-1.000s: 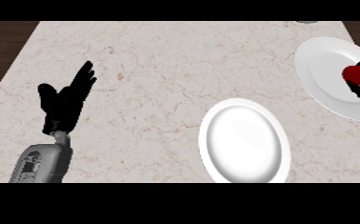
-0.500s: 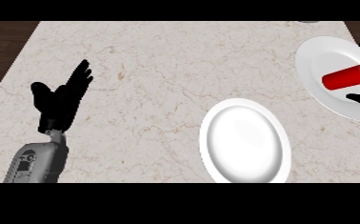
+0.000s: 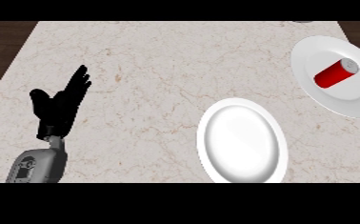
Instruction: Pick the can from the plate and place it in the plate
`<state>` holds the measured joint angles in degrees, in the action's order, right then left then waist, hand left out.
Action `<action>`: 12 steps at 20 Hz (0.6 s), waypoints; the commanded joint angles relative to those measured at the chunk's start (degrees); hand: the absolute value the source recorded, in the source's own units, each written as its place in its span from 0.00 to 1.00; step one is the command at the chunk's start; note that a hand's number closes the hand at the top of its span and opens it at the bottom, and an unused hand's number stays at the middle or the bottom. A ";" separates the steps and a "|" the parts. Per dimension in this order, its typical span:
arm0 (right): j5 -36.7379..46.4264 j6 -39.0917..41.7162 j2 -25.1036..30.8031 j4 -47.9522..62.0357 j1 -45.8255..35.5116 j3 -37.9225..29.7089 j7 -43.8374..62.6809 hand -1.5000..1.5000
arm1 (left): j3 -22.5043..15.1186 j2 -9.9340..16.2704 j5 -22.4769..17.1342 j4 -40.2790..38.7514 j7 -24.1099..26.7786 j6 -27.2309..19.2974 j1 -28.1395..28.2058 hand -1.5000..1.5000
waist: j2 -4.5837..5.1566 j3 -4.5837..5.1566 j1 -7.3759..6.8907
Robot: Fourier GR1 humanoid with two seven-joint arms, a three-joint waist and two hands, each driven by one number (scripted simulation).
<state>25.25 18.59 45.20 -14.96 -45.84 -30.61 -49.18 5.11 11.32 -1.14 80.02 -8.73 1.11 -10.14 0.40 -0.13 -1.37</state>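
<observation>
Since the earlier pictures the red can (image 3: 335, 73) has come fully into sight on the far-right plate (image 3: 309, 58). Before, it was a dark-and-red shape partly covered at the right edge; now it lies on its side, bare, silver end pointing toward the counter's far right corner. Whatever black shape overlapped it then is gone from view.

The left hand (image 3: 60, 105) rests near the counter's left edge, fingers straight and spread, thumb out, holding nothing. It has shifted slightly, if at all. The right hand shows nowhere in the view.

The second plate (image 3: 211, 137) sits at the counter's near edge, right of centre, nothing on it. The two plates lie near each other but apart.

Progress, as a judgement: the task looks done. The can lies on its target plate, ungripped. Still to do: nothing. Lying on its side, the can may roll when touched.

A small grey object (image 3: 302, 21) peeks in at the counter's far edge; too little shows to name it.
</observation>
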 commanded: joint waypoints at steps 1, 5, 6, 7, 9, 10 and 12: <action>-3.37 14.40 3.57 4.38 -3.09 -2.01 5.61 0.00 | -0.15 0.08 -0.37 0.46 -0.64 0.66 0.05 0.50 | -0.06 0.04 0.11; -4.39 21.49 4.30 6.43 -1.38 -1.89 6.73 0.00 | -0.24 -0.80 0.68 0.45 -1.17 -1.38 -1.23 0.50 | 0.20 -0.07 0.06; -4.91 23.54 5.46 6.83 -0.99 -2.18 7.48 0.00 | -0.11 -0.27 -0.25 0.43 -0.85 0.25 -0.57 0.50 | 0.21 -0.08 0.02; -5.10 24.06 6.09 6.13 -0.45 -2.23 6.01 0.00 | -0.58 -0.81 0.43 1.36 -0.67 -0.59 -0.01 0.50 | 0.36 -0.15 -0.42; -6.01 22.13 3.99 5.37 2.40 -2.76 2.77 0.00 | -0.66 -1.19 1.23 -0.69 -0.55 -1.45 -2.32 0.50 | 0.55 -0.18 0.08; -5.80 22.33 5.11 4.32 1.00 -2.25 4.31 0.00 | 0.67 1.06 -0.59 2.21 -2.49 0.61 -0.52 0.50 | 0.30 -0.15 -0.61; -6.84 24.02 6.63 4.40 2.48 -3.01 3.35 0.00 | -0.54 0.50 -0.12 3.60 -2.25 0.79 -0.13 0.50 | 0.41 -0.26 -0.86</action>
<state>19.67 32.47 49.98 -10.72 -45.63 -32.89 -38.58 4.92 11.25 -0.98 81.03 -9.94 1.08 -11.08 0.81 -0.29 -1.78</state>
